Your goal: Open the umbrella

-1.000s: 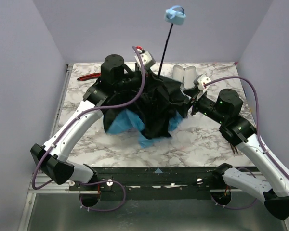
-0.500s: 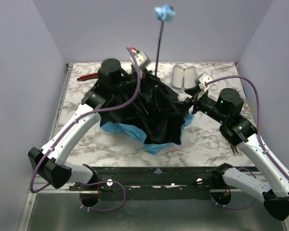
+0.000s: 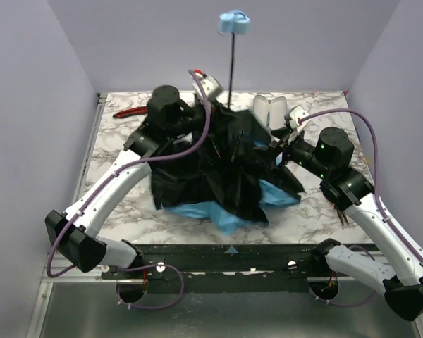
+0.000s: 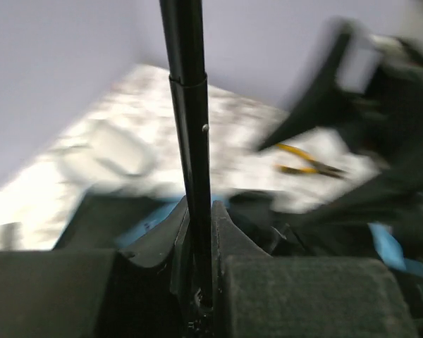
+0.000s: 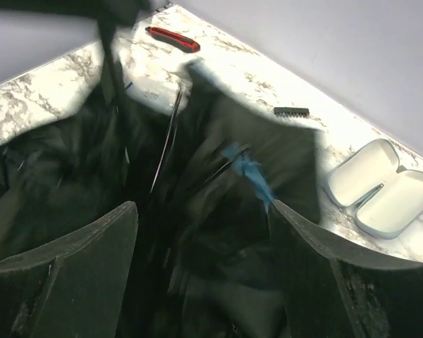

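Note:
The umbrella (image 3: 225, 169) is held upside down above the marble table (image 3: 303, 204), its black underside facing up and sky-blue canopy edges (image 3: 218, 215) showing at the front. Its thin black shaft (image 3: 231, 67) stands nearly upright with the small blue handle (image 3: 234, 21) at the top. My left gripper (image 3: 218, 104) is shut on the shaft low down; in the left wrist view the shaft (image 4: 190, 134) runs up from between the closed gripper (image 4: 197, 232). My right gripper (image 3: 278, 148) is open at the canopy's right side. In the right wrist view the gripper (image 5: 201, 225) is wide apart over black fabric (image 5: 218, 183).
An open white glasses case (image 3: 269, 111) lies at the back right, also in the right wrist view (image 5: 384, 186). A red tool (image 3: 130, 113) lies back left. A black comb (image 5: 291, 111) and yellow pliers (image 4: 303, 160) lie on the table. Lavender walls enclose three sides.
The canopy has spread wider and flatter, with more blue showing at the front right. The shaft has swung left toward upright, carrying the handle left. My left gripper keeps hold of the shaft.

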